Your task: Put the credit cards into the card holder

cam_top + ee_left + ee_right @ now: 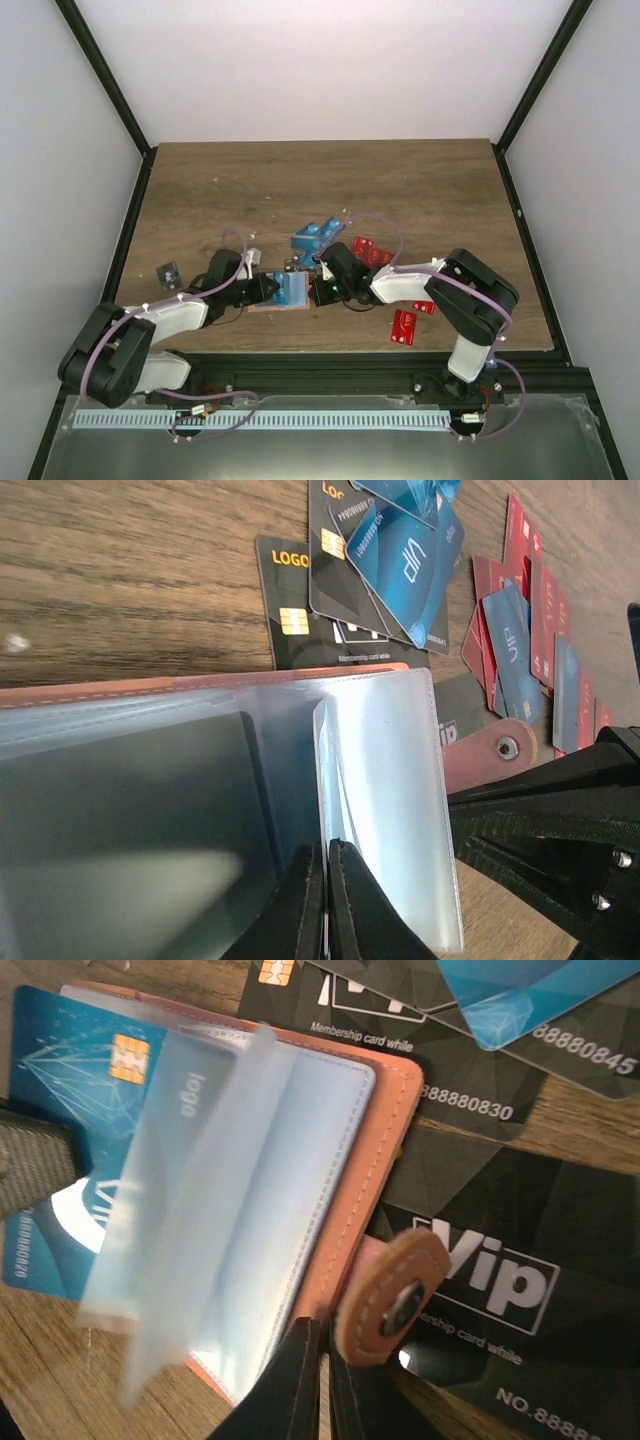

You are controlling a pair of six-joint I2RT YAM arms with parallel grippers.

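Now our left claw [326, 860] pinches a clear plastic sleeve [385, 780] of the open tan leather card holder [390, 1130] on the table [420, 190]; our right claw [322, 1345] nips its edge. Opposing pulls could tear the sleeve.

From above, the left gripper [266, 289] and right gripper [320, 290] cover much of the card holder [292, 293], and markings on the red cards [403, 326] are too small to read. In the right wrist view a clear sleeve [190, 1210] is blurred, half hiding a blue card [55, 1070]; black cards [520, 1260] run off the right edge.
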